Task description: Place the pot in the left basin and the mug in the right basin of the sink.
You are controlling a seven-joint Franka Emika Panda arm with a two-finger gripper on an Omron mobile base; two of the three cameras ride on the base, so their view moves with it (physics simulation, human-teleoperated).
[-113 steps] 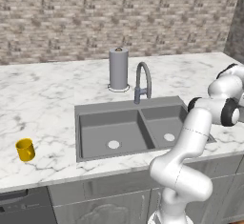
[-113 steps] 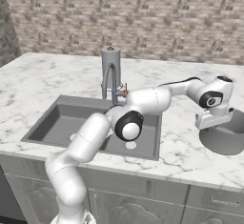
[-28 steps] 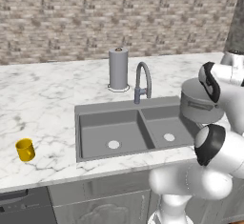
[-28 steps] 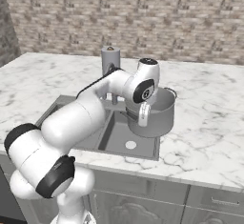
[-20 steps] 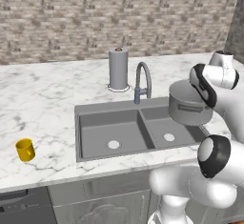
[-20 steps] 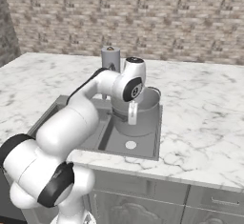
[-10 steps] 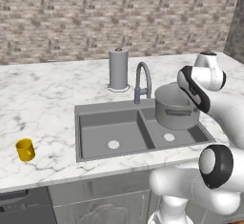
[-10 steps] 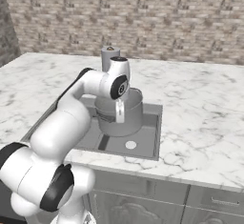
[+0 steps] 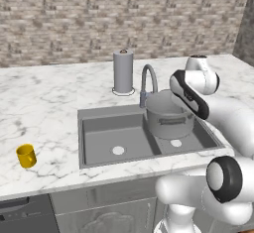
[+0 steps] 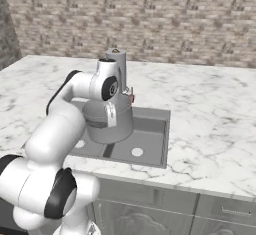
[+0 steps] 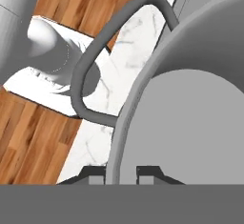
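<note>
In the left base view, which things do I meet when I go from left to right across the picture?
mug → left basin → paper-towel roll → faucet → pot

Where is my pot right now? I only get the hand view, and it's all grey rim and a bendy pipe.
Observer: The hand pinches the rim of the wide grey metal pot. The pot hangs above the dark grey double sink, roughly over its divider.
Operator: Can it go in the big basin?
Observer: It looks so. In the larger left basin, the round pale drain lies uncovered.
Operator: And my mug?
Observer: The small bright yellow mug stands upright on the white marble counter, left of the sink.
</note>
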